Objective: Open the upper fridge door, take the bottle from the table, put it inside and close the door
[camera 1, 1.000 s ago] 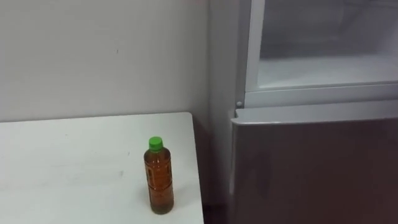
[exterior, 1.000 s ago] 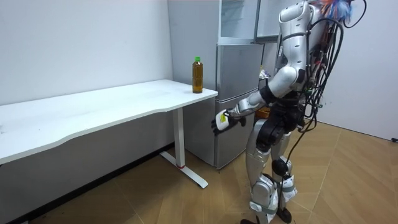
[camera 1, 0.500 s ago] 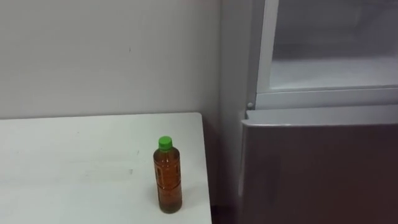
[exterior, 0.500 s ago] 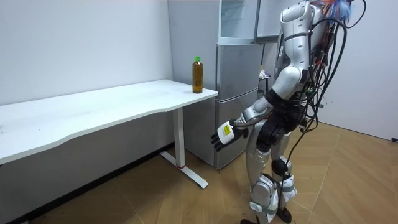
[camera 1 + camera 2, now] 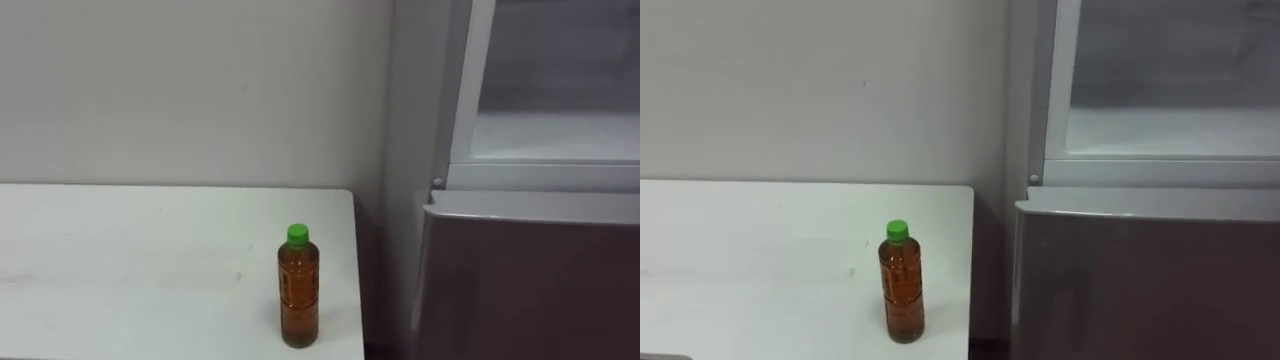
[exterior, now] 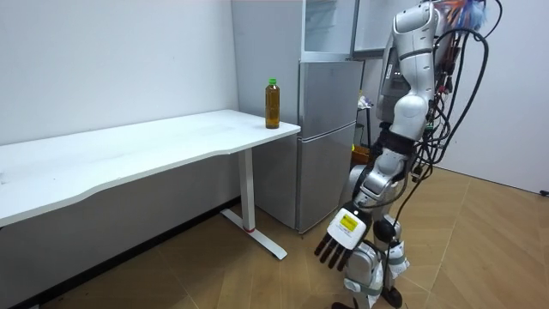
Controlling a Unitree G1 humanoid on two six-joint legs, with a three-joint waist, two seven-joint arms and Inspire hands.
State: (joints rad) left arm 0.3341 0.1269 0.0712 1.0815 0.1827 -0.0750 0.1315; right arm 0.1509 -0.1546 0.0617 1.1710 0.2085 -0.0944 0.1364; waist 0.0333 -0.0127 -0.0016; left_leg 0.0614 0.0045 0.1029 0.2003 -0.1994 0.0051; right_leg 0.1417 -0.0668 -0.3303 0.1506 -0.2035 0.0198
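A bottle (image 5: 299,290) of brown drink with a green cap stands upright near the right end of the white table (image 5: 120,270), close to its edge. The same bottle (image 6: 273,104) shows in the room view at the table's end beside the fridge. To its right the upper fridge compartment (image 5: 550,130) stands open, showing a white inside. I stand in front of the fridge, a step back from the table. My left hand (image 6: 341,240) hangs low at knee height, open, its fingers straight and pointing down, holding nothing.
The grey lower fridge door (image 5: 530,280) is closed under the open compartment. A narrow gap separates the table's end from the fridge side. A white wall (image 5: 180,90) runs behind the table. Wooden floor (image 6: 257,275) lies before the table.
My left arm has swung down from waist height to hang near the knee. The eye view has shifted, so bottle and fridge sit further right in it; the bottle itself has not moved.
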